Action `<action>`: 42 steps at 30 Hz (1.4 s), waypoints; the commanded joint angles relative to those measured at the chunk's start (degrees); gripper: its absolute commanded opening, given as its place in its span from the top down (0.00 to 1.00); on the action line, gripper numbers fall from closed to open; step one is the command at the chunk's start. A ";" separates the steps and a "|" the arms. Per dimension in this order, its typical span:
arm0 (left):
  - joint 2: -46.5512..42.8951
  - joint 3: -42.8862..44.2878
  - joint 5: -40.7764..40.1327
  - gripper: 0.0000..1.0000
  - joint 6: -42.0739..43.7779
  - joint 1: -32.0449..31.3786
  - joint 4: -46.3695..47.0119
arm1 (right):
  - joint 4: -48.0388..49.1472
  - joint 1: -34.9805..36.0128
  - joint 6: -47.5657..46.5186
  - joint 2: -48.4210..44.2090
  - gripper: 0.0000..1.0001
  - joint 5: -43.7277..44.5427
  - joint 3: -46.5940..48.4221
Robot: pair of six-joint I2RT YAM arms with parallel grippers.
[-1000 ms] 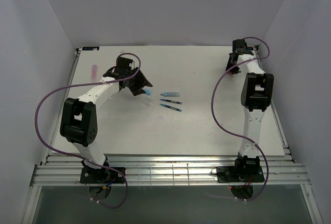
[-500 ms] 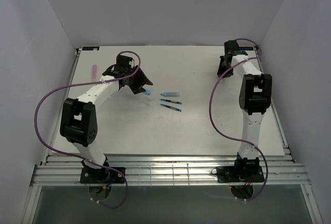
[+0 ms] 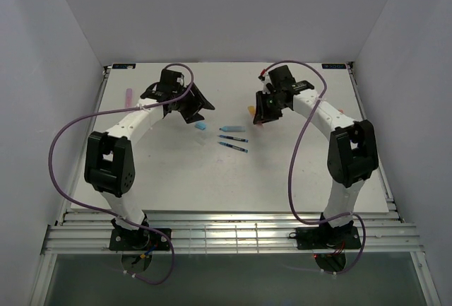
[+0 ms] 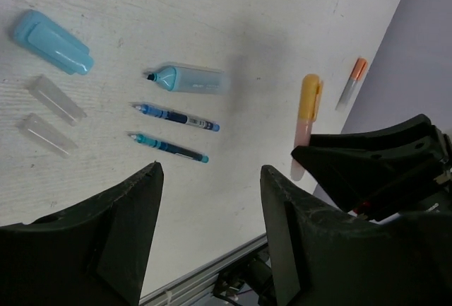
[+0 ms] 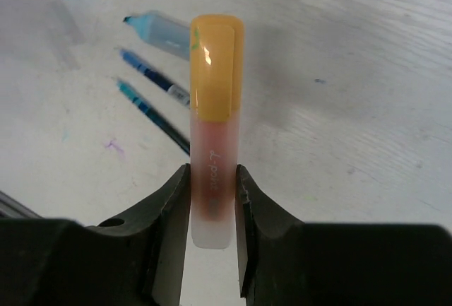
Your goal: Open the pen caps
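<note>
Right tool [image 5: 212, 186] has swung to centre, clamped on an orange-capped pink plastic highlighter [image 5: 215, 73] — left tool [image 4: 210, 179], spread apart, could now uncap it.

Fixed overhead camera looks down from the near side across the whole worktop [image 3: 183, 179]; wrist cameras peer close past the left pincer [image 4: 210, 179] and right pincer [image 5: 212, 175], both catching the two blue pens [image 4: 176, 117].

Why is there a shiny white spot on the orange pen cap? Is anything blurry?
Right wrist view: the spot is glare on the orange cap of the held highlighter, and the thin blue pens behind look slightly soft. Left wrist view: a blurry grey shadow lies beside the light blue highlighter.
</note>
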 commanded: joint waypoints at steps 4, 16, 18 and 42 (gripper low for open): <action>1.53 2.54 6.36 0.33 -1.08 -0.15 0.67 | 1.25 6.74 -1.86 -0.18 0.92 -9.69 2.40; 1.71 0.87 7.59 0.34 -1.51 -0.94 1.29 | 2.74 10.61 1.39 3.16 0.92 -16.55 6.09; 1.45 0.34 7.59 0.34 -1.77 -1.29 1.38 | 2.83 10.61 1.83 3.43 0.92 -16.99 6.71; -1.19 -3.53 4.78 0.42 -3.45 -3.75 2.34 | 6.96 11.49 6.32 1.06 0.92 -21.65 3.55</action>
